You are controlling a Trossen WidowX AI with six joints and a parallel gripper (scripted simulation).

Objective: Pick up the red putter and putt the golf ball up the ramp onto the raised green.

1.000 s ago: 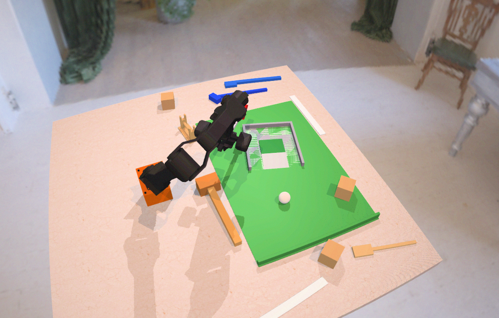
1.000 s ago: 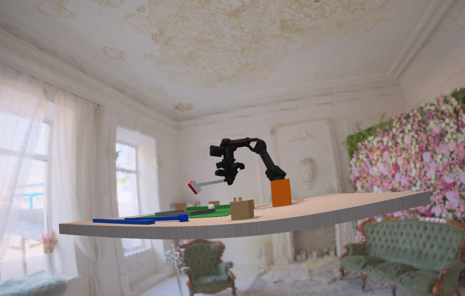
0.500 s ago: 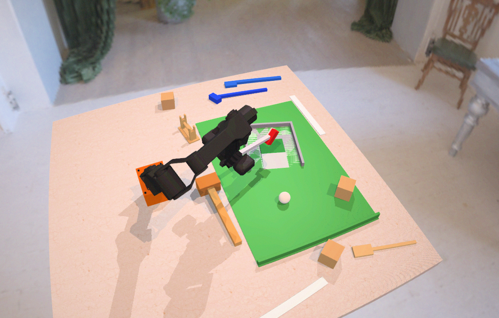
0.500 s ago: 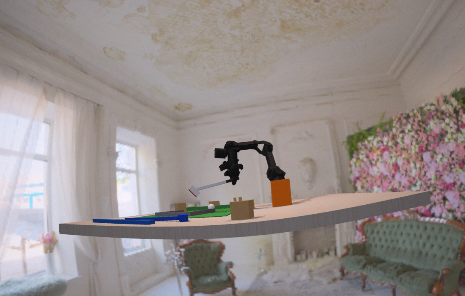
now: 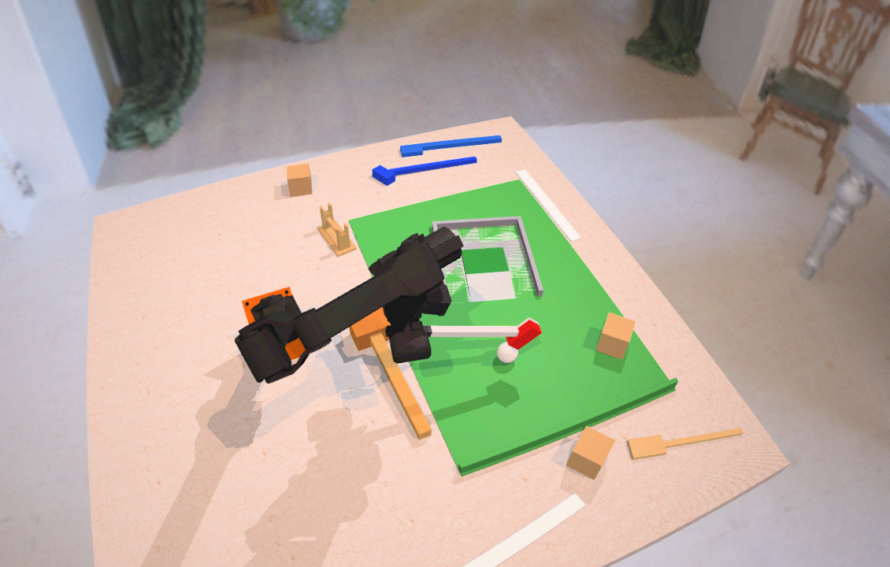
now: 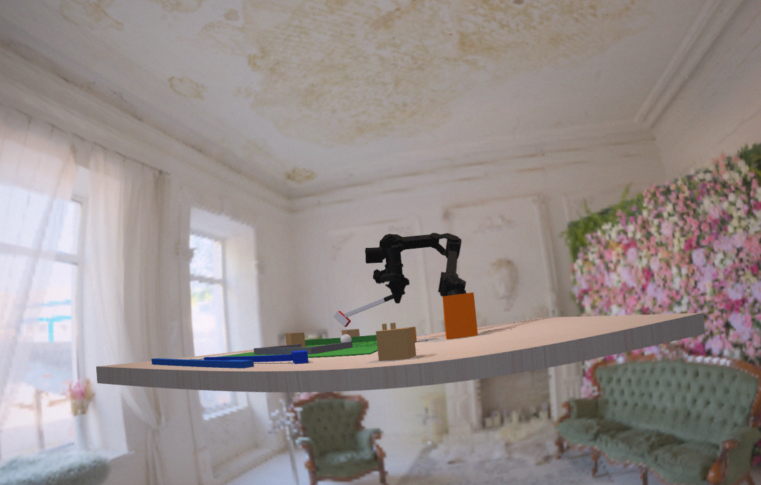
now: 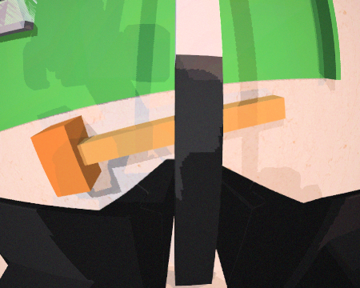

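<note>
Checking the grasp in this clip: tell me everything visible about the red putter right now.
The red putter has a small red block head with a white face, a long pale shaft and a dark grip section. The tool is shut on the dark grip end. It is held off the surface and slopes down from the tool, the head lowest, as the exterior view shows. From above, the head sits right beside the white golf ball over the green mat; whether they touch cannot be told.
</note>
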